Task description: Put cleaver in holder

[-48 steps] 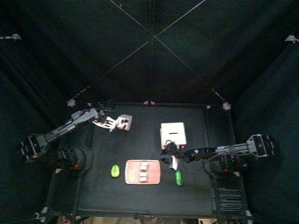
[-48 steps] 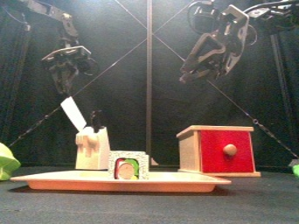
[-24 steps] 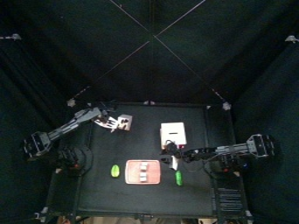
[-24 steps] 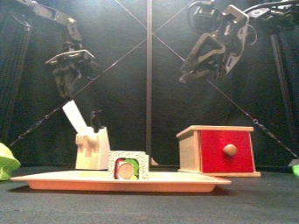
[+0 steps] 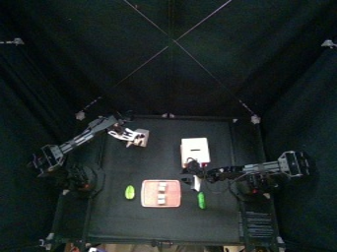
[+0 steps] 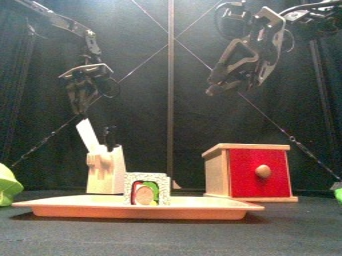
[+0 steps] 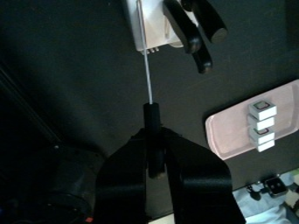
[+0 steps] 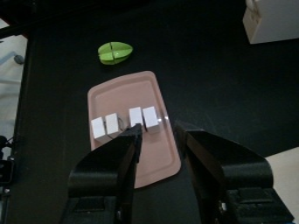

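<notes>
The cleaver (image 6: 87, 134) leans tilted, its pale blade running down into the pale wooden holder (image 6: 104, 171) at the table's back left. My left gripper (image 6: 87, 92) hangs just above it, shut on the cleaver's dark handle. In the left wrist view the cleaver (image 7: 147, 74) shows edge-on as a thin line from my left gripper (image 7: 149, 140) to the holder (image 7: 149, 26), where dark handles also stand. From above, the left gripper (image 5: 124, 131) sits beside the holder (image 5: 137, 138). My right gripper (image 8: 163, 136) is open and holds nothing.
A pink tray (image 5: 162, 195) with sushi pieces lies at the front middle, below the right gripper (image 5: 199, 180). A green piece (image 5: 130, 192) lies on its left and another green piece (image 5: 202, 200) on its right. A wooden box with a red front (image 6: 247, 172) stands at the right.
My left gripper has shifted slightly to the right with the cleaver, closer over the holder. The right arm has not moved.
</notes>
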